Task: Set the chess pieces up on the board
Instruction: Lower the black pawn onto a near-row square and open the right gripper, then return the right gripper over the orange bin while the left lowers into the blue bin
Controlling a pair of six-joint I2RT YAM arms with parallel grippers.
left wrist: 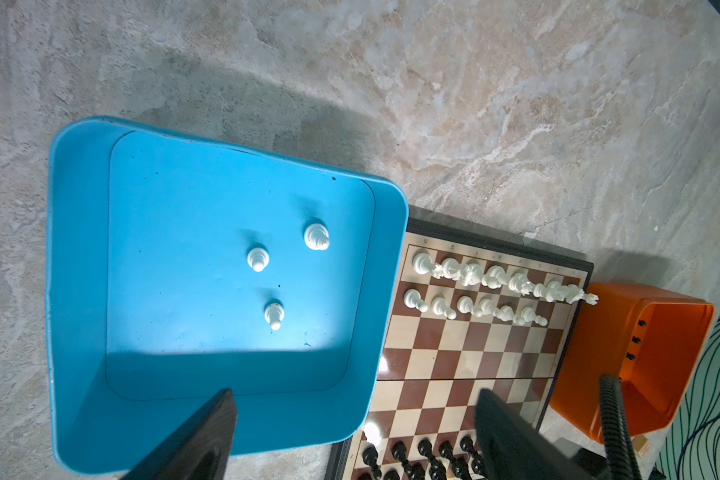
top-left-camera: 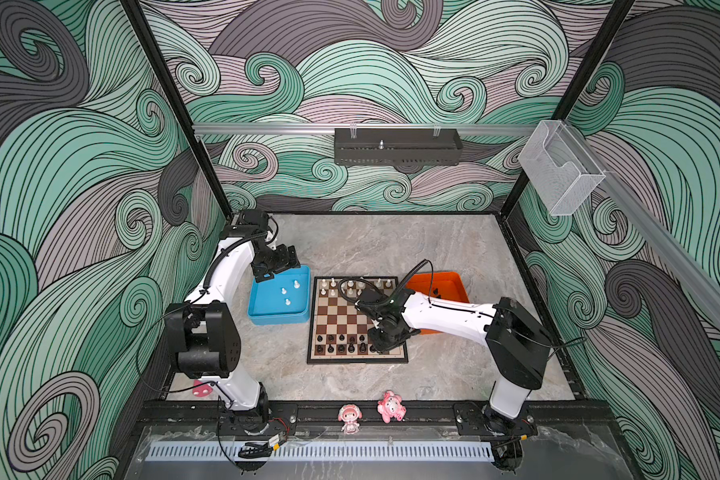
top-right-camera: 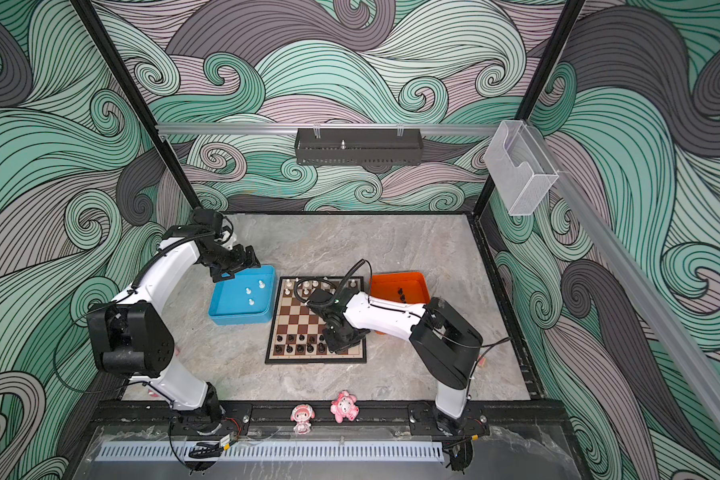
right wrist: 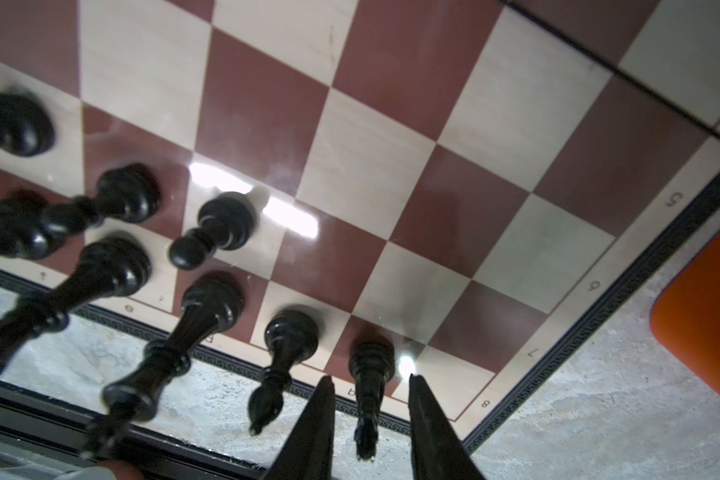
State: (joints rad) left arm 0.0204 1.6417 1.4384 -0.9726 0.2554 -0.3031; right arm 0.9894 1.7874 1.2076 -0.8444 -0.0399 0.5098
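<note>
Black chess piece (right wrist: 371,363) stands between the right hand's (right wrist: 369,377) parted fingers.

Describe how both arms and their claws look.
The left arm and right arm have white shells and bulky black joints, with a black ribbed hose and thin wires along them. The left claw and right claw each have two black tapered fingers.
</note>
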